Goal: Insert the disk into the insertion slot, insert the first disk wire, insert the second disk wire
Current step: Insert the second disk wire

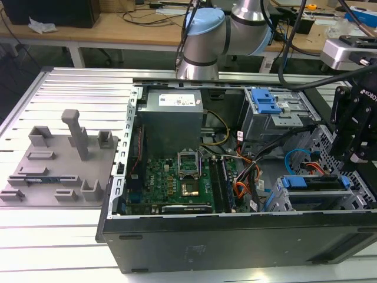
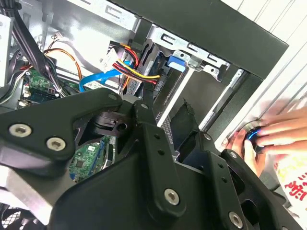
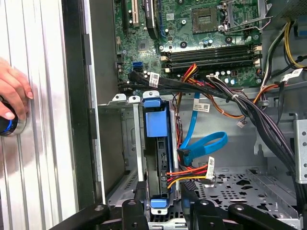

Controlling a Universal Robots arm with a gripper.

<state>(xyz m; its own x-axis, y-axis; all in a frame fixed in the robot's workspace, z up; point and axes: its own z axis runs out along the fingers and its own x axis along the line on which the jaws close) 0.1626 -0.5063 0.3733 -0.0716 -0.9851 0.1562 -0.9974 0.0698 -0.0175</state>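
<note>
The disk (image 3: 156,143) stands edge-on in the insertion slot (image 3: 120,101), its bright blue carrier (image 3: 155,120) showing at both ends. In the exterior view the disk (image 1: 312,183) lies in the low grey cage (image 1: 281,197) at the case's right end. A flat blue wire (image 3: 207,142) ends in a black plug (image 3: 185,155) against the disk's side. A red, yellow and black wire bundle (image 3: 189,172) reaches the same side just beside it. My gripper (image 3: 165,211) hovers above the disk's end, open and holding nothing. It hangs over the cage (image 1: 356,154).
A person's hand (image 3: 13,96) rests on a blue-lit button (image 3: 5,125) on the ribbed table beside the case. A taller cage with a blue latch (image 1: 265,101) stands behind. Black cable bundles (image 3: 240,103) cross the case floor. A grey fixture plate (image 1: 59,165) lies at the exterior view's left.
</note>
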